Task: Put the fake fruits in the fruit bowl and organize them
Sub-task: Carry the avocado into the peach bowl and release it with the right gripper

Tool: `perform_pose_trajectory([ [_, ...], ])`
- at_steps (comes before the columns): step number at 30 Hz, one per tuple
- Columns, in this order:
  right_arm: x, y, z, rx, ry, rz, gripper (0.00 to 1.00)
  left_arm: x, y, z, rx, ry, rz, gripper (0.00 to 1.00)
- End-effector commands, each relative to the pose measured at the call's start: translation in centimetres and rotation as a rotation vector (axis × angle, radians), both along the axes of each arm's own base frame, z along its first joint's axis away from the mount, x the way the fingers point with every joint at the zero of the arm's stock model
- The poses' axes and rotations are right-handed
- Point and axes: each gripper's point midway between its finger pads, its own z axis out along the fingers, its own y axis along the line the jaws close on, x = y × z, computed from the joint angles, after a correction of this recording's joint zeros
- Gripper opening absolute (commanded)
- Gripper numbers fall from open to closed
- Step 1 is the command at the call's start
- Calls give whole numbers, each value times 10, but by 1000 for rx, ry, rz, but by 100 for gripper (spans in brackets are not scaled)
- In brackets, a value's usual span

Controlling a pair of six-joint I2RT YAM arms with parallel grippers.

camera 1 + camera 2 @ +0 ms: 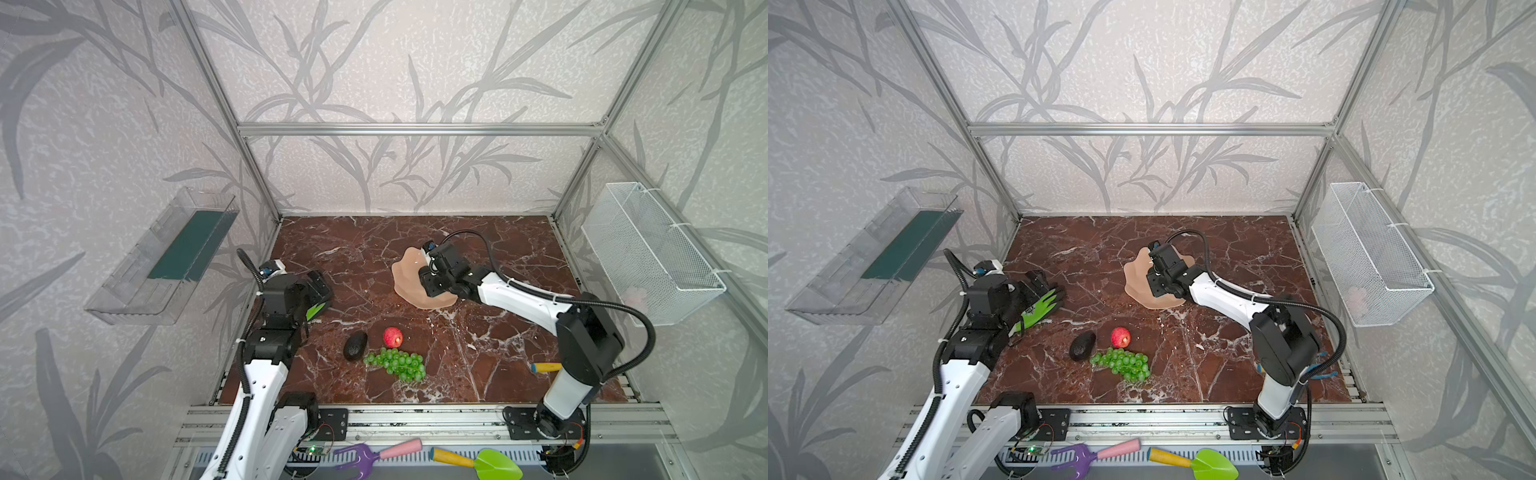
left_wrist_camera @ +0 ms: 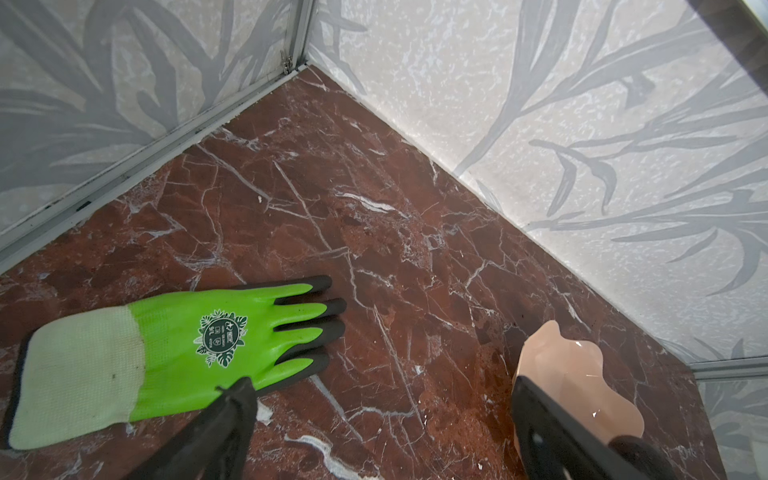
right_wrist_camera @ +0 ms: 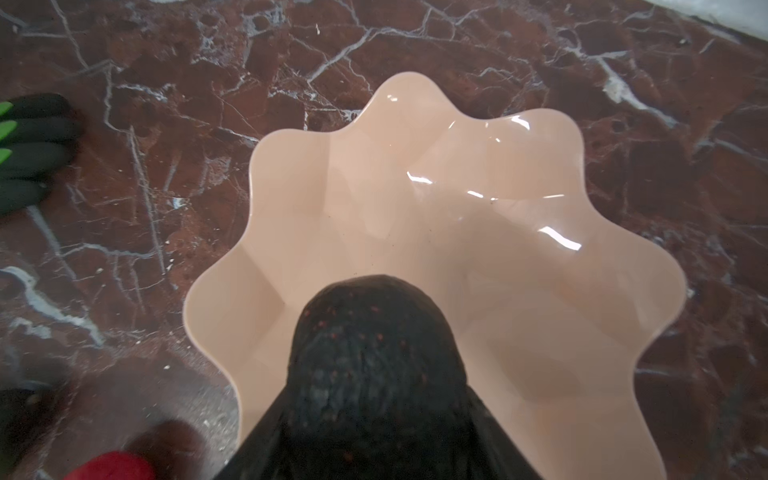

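Red-brown marble counter (image 1: 415,249): dark egg-shaped avocado (image 3: 374,365) is clamped in right hand (image 1: 432,272) above glossy peach scalloped bowl (image 3: 415,145). Nothing is held in left hand (image 2: 382,384), spread wide. Red apple (image 1: 392,337), green grapes (image 1: 397,365) are seen outside bowl.

We saw a green glove (image 2: 174,349) on the marble table (image 1: 353,245), a clear tray (image 1: 166,257) and a wire basket (image 1: 648,253) on the side walls, and a purple toy fork (image 1: 361,456) and a green toy trowel (image 1: 490,462) out front.
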Motion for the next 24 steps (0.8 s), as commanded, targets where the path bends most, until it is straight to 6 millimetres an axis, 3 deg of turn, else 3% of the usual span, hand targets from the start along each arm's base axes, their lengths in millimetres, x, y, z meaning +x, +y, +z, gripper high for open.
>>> perform_pose_trajectory([
  [1,20,10,-6,2,-21,18,51,-13,-7,-15,-35,81,-32,94],
  [5,31,13,-29,-1,13,10,51,-19,-13,-24,-42,133,-64,94],
  [13,40,16,-52,-22,34,4,51,-24,-15,-34,-53,172,-74,94],
  [20,41,16,-63,-11,55,-8,53,-24,-22,-40,-76,200,-104,94],
  [24,40,18,-60,7,53,-7,59,-25,-34,-44,-98,219,-176,94],
])
